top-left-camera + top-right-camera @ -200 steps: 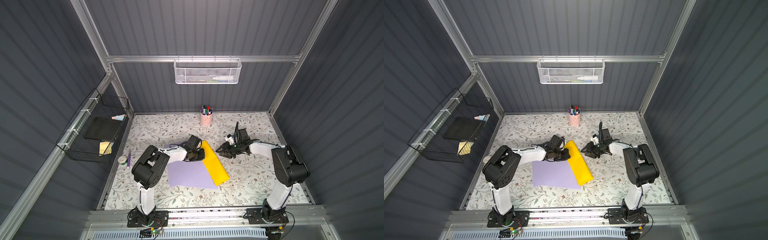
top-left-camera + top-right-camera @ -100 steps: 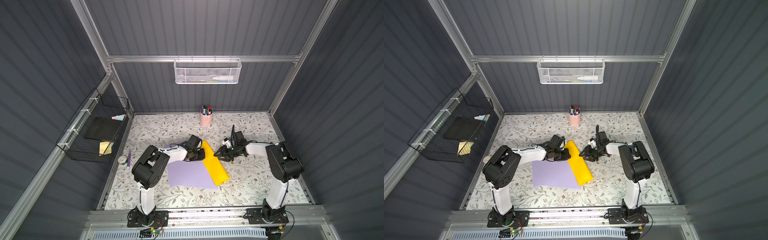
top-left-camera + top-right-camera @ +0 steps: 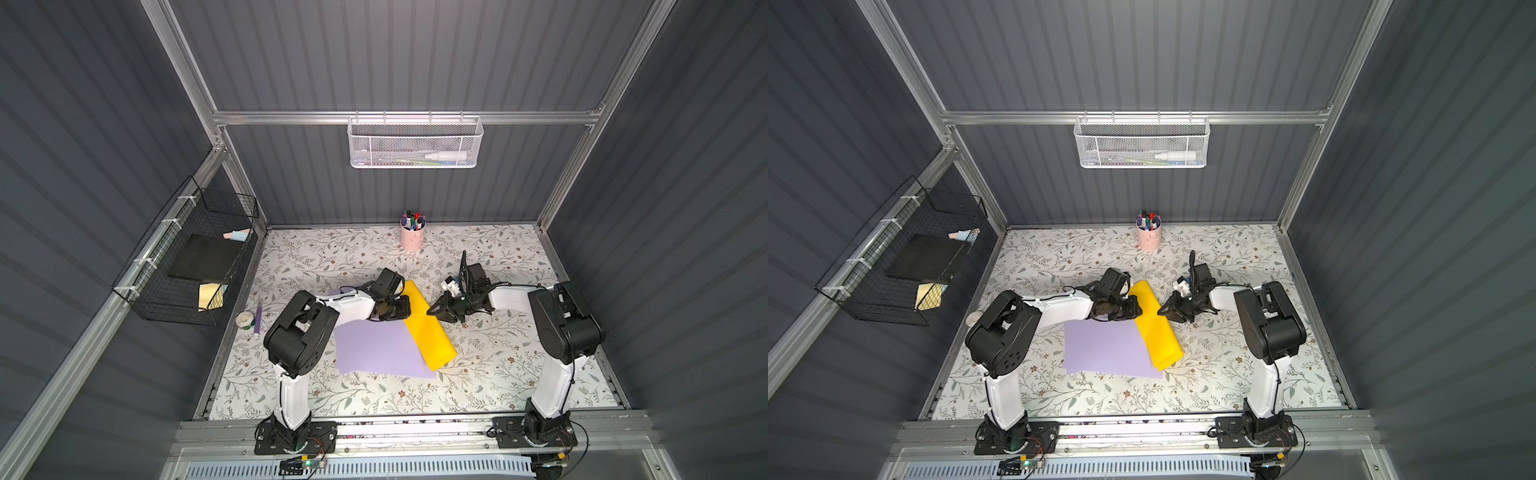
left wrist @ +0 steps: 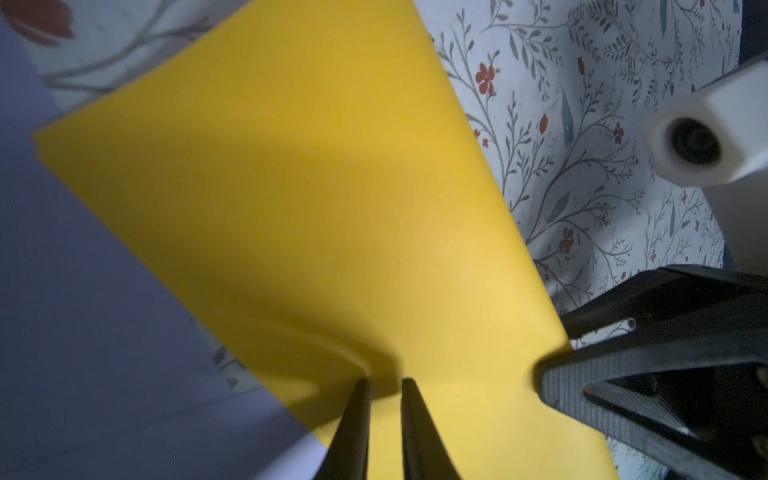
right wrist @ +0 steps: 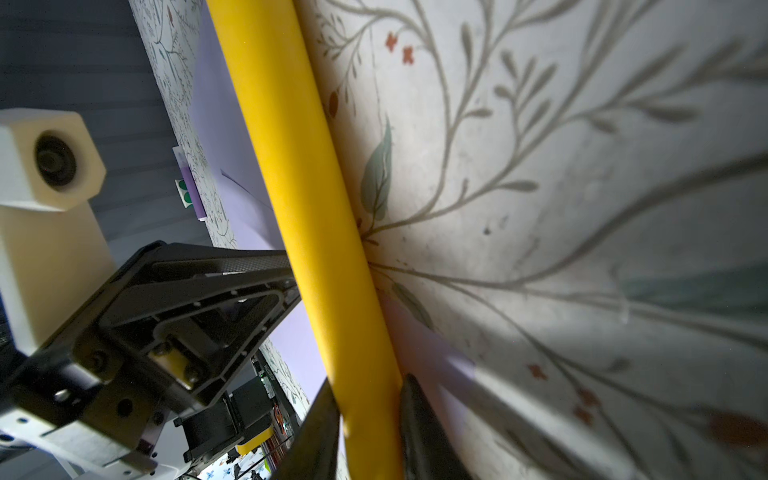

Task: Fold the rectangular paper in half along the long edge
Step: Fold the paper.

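Floral table [image 3: 519, 257], purple sheet [image 3: 374, 349] lying left of centre. The yellow paper [image 3: 430, 332] lies doubled over on the sheet's right edge, running diagonally near to far. I see the right gripper [image 5: 370, 392] pinching its rounded fold. The left gripper [image 4: 384, 382] sits at the opposite edge with its jaws nearly together, and I can't tell whether it grips.

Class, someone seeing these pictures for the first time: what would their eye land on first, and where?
A bright yellow paper, folded over, lies mid-table, overlapping a purple sheet. The left fingers and right fingers meet it from opposite sides, the right ones straddling its rounded fold.
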### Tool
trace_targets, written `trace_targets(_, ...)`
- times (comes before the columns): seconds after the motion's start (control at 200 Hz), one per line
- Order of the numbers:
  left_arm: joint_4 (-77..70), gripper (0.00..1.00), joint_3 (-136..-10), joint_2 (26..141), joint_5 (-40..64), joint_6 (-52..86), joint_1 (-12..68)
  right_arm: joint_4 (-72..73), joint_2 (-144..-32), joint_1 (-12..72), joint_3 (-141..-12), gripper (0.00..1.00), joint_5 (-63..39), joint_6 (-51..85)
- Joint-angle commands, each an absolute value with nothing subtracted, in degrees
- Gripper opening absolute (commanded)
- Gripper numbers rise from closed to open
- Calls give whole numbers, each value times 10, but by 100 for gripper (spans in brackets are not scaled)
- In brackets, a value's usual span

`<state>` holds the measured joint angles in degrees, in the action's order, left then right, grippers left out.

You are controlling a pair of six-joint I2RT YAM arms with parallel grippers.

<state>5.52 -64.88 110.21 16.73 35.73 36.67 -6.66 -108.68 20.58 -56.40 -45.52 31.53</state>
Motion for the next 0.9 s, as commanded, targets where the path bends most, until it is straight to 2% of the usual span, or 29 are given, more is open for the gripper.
trace_targets(0.0,72,19,-664,1114,169,346,370,-60,-1099,207,-571,28,-466,315)
trace_targets(0.28,73,19,-664,1114,170,345,370,-63,-1106,209,-573,30,-466,312)
trace_targets(0.89,75,19,-653,1107,168,346,370,-85,-1118,219,-585,24,-447,303)
